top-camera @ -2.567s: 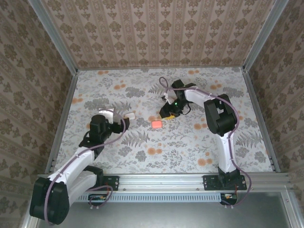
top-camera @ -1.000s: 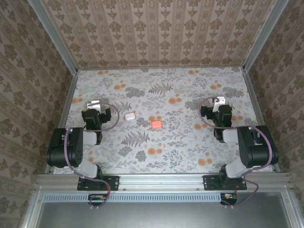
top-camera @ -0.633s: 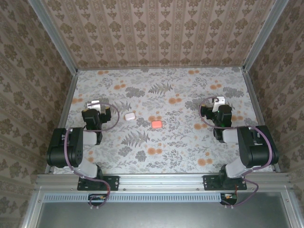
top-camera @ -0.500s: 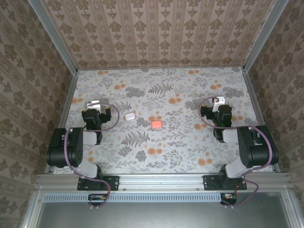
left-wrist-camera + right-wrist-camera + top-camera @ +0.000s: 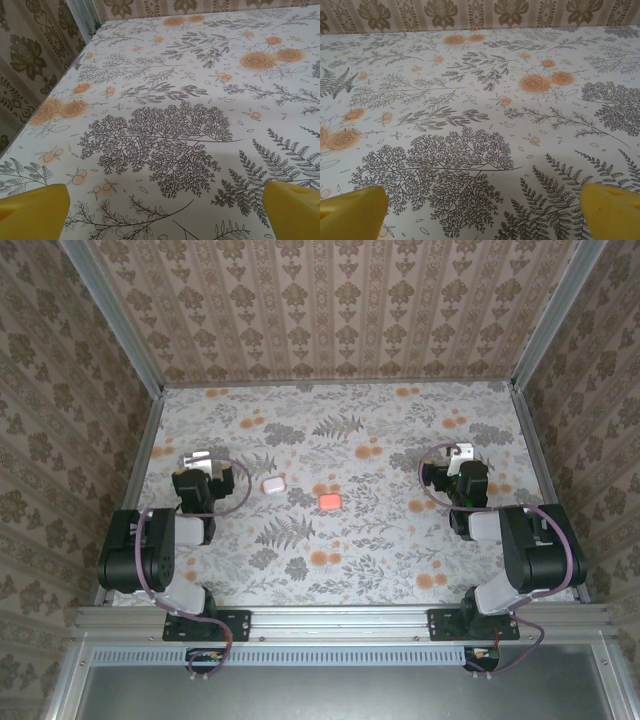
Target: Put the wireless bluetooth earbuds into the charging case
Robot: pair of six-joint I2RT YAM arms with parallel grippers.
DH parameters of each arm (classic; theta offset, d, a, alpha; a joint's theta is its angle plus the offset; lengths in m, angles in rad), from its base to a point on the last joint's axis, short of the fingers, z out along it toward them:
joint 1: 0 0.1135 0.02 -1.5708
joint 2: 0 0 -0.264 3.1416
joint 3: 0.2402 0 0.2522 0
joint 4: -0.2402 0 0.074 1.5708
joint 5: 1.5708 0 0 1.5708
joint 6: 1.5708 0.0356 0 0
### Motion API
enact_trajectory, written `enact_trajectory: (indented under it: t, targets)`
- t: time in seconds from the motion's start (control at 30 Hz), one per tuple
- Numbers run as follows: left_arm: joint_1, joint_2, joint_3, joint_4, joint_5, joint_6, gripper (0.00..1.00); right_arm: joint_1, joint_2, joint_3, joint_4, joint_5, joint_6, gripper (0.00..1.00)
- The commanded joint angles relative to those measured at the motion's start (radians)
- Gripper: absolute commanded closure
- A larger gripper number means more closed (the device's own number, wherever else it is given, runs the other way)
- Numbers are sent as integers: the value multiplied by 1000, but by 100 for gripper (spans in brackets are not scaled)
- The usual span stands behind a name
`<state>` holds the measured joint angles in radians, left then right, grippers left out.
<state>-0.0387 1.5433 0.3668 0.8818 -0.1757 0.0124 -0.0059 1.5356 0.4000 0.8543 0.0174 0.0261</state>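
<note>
Across the table [image 5: 400,540] both arms sit folded near their bases. Your left gripper [image 5: 198,460] and right gripper [image 5: 459,452] gape wide, holding nothing. The white case [image 5: 272,484] and red case [image 5: 328,500] lie mid-table, between them. The earbuds are too small to tell, so probably confirm they're seated before reaching.

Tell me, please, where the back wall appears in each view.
Top external: back wall spans the upper middle, above the table.
Left wrist: thin strip along the top edge, right of the corner post.
Right wrist: band across the whole top edge.
Shared landmark: the wall's seam with the floral table.
</note>
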Motion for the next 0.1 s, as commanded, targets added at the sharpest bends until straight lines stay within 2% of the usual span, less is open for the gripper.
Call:
enact_trajectory:
  t: [0.0, 0.07]
  targets:
    - [2, -6, 24, -2, 21, 10, 0, 3, -3, 7, 4, -17, 9, 0]
    - [3, -9, 22, -2, 21, 10, 0, 3, -4, 6, 4, -17, 9, 0]
